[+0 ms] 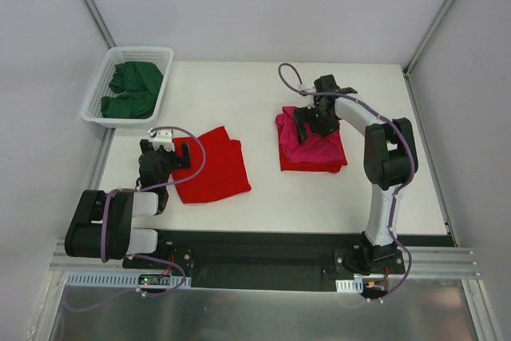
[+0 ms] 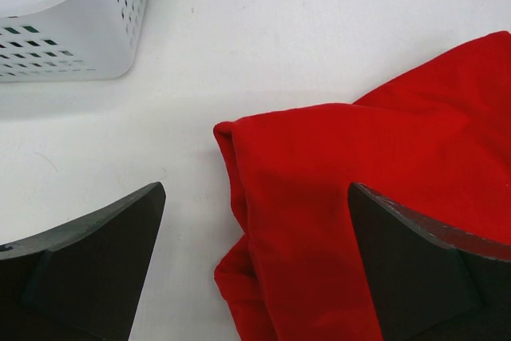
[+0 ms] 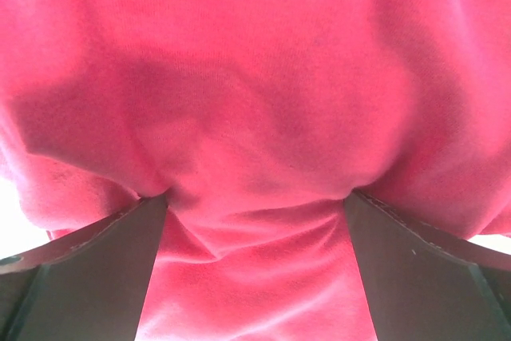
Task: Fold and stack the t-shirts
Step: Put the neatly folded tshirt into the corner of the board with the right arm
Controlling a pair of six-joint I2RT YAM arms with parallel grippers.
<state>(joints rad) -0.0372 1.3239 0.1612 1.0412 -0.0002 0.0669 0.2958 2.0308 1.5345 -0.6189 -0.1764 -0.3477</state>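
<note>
Top external view put your left jaws at the left edge of the red shirt (image 1: 211, 165), which lay part-folded on the table (image 1: 263, 197) in front of the left arm and spread from the jaws toward the table's middle. Those jaws stood wide apart and held nothing.

From the left wrist you could see how that lined up. The shirt's rounded, folded corner sat in the gap between the two fingers, but off centre: it crowded the right finger, while plain table showed by the left one. The cloth lay ahead and to the right of the gap, and its folded edge ran roughly straight away from the camera, crosswise to the line on which the jaws close. I judged that a pinch straight down there would land one finger on the table and one on the cloth, enough to gather that edge. A small shift to the right would have centred it better.

Your right jaws were over the pink shirt (image 1: 313, 145), folded into a rough square well to the right of the red one. The right wrist view was filled with pink cloth. The jaws stood apart there too, with a soft hump swelling between the fingers, their tips at or in the fabric and nothing clamped.

The left arm was plainly the nearer to the red shirt, and the pink pile lay on the right arm's side. Green shirts (image 1: 132, 92) sat in the basket (image 1: 94, 95) at the far left corner, beyond the left jaws.
</note>
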